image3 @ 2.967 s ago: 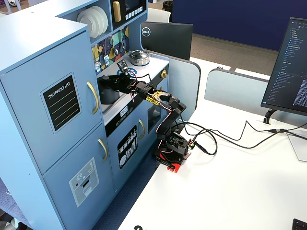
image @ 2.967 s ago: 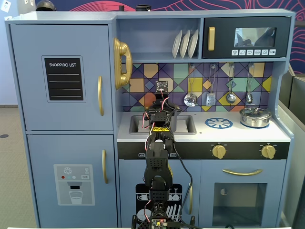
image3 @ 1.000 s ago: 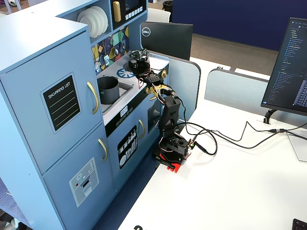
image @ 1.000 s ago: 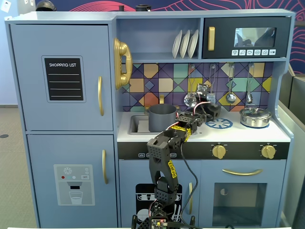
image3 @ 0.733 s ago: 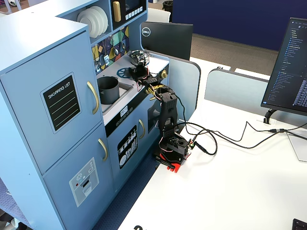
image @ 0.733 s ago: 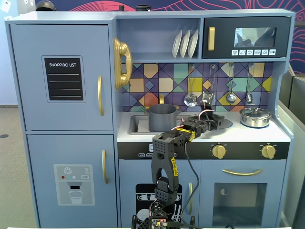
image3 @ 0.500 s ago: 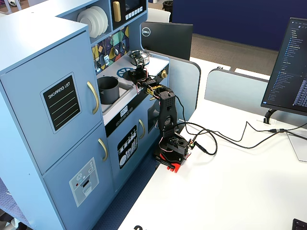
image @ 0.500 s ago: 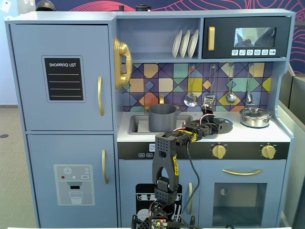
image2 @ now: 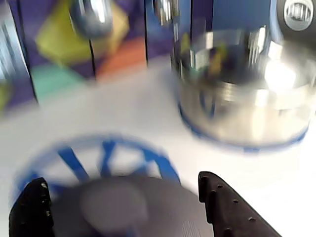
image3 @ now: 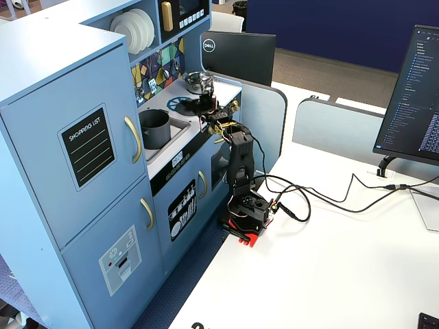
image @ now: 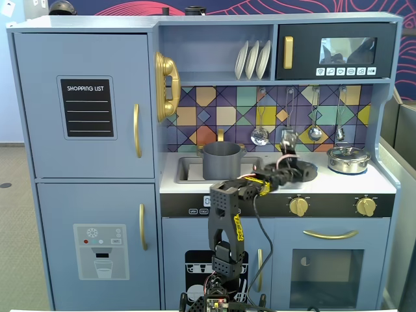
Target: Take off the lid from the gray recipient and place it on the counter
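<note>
The dark gray lid point(image2: 148, 212), with its centre knob up, lies flat on the blue burner ring point(image2: 106, 148) of the white counter point(image2: 123, 108). My gripper point(image2: 121, 180) is open, with one finger on each side of the lid and the knob between them, untouched. The gray recipient point(image: 221, 160) stands uncovered in the recessed sink; it also shows in a fixed view from the side point(image3: 156, 128). In a fixed view from the front my gripper point(image: 300, 170) hovers low over the counter point(image: 380, 183), right of the sink.
The shiny silver pot point(image2: 247, 94) with its lid stands on the counter just behind and right of the gripper, also seen in a fixed view point(image: 348, 159). Ladles hang on the tiled back wall point(image: 260, 133). The arm's base point(image3: 247, 212) sits on the white desk.
</note>
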